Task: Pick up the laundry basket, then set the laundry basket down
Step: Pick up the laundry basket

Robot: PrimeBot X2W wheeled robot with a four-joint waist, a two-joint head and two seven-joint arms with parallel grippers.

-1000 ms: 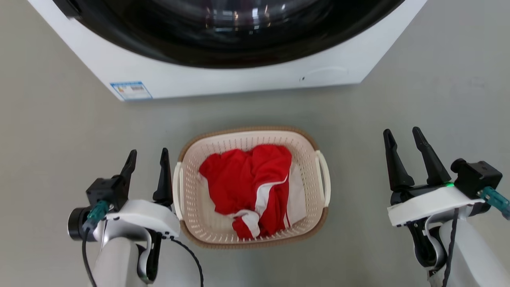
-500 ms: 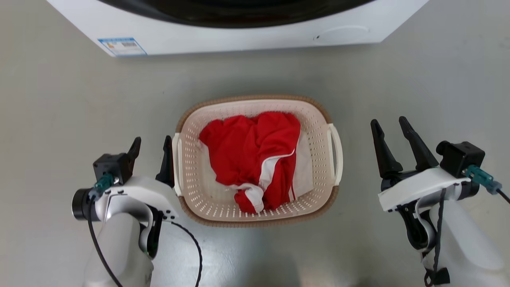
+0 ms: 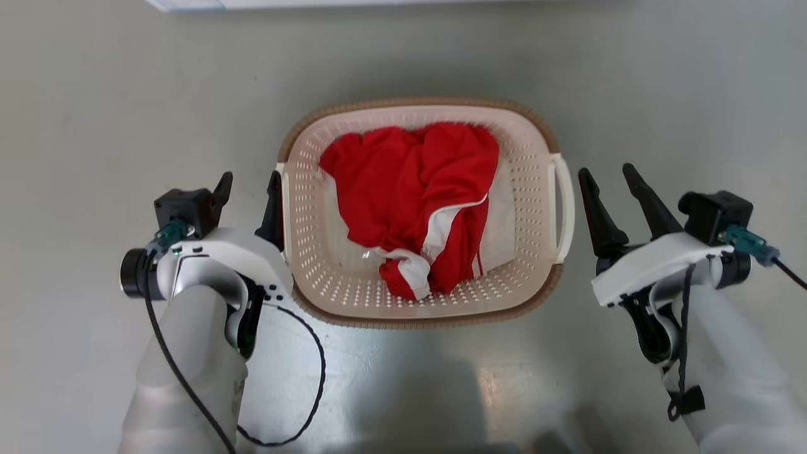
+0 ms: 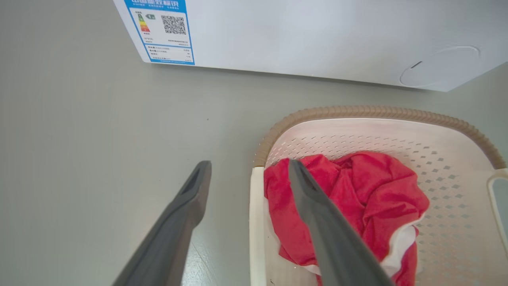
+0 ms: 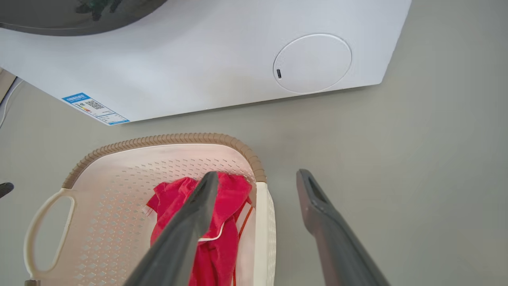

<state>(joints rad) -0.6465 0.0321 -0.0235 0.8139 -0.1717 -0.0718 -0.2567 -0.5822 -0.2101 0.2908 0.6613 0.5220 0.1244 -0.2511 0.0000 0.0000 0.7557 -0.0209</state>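
Head view: the laundry basket (image 3: pixel 416 103) stands upright on the grey floor (image 3: pixel 94 94), mouth up, midway between the two arms. Its long axis runs left to right, with a white loop handle at each short end. Inside lies a crumpled red garment with white trim (image 3: pixel 410 183) over a white cloth (image 3: pixel 504 217). The left gripper (image 3: pixel 249 186) has its fingers spread, the inner one right against the left handle (image 3: pixel 285 208). The right gripper (image 3: pixel 606 180), also spread, sits just beside the right handle (image 3: pixel 565 202), not touching it.

Left wrist view: the spread fingers (image 4: pixel 190 206) frame the basket's white side edge. One lies over the floor and the other over the red garment. Whether either touches the basket cannot be told. The brown rim curves toward the washing machine (image 4: pixel 317 35), which carries an energy label (image 4: pixel 164 31).

Right wrist view: the fingers (image 5: pixel 317 206) are parted, empty, on either side of the basket's near edge. The washing machine's round cover (image 5: pixel 312 63) is beyond.
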